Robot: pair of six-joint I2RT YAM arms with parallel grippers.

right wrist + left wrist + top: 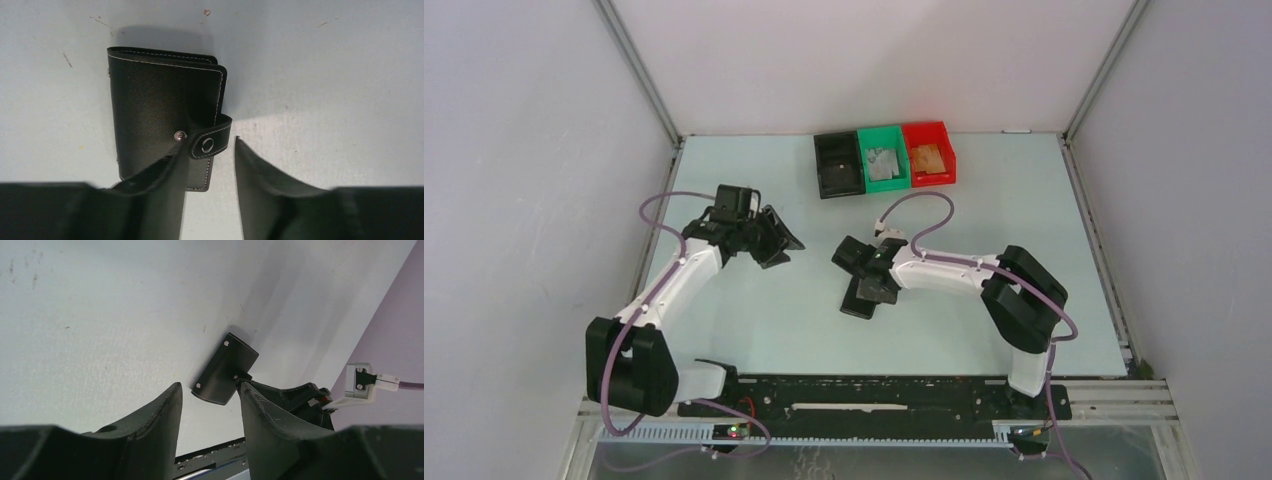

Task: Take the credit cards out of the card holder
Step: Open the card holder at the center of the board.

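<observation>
Top view: the card holder [859, 303] lies flat on the table [984, 210], about mid-table and slightly right of centre, partly under the right gripper [865, 272]. The left gripper [772, 240] hangs to the left of it, well apart, with nothing in it. At the far edge are three bins side by side: a black bin [837, 166], a green bin [883, 158] with grey credit cards [882, 166] inside, and a red bin [929, 153] with orange-tan credit cards [928, 160] inside.

Left wrist view: left gripper [210, 390] released, fingers spread, empty. The card holder [225, 371] is seen beyond the gap, on the table, untouched by this gripper.

Right wrist view: right gripper [207, 150] spread apart, not clamped on anything. The card holder [155, 110] is folded shut, with its strap tab [210, 144] unsnapped, loose over one edge. One finger [160, 200] overlaps the holder's near part; the other finger [260, 190] is over bare table just beside the strap. Cannot tell if either touches the holder.
</observation>
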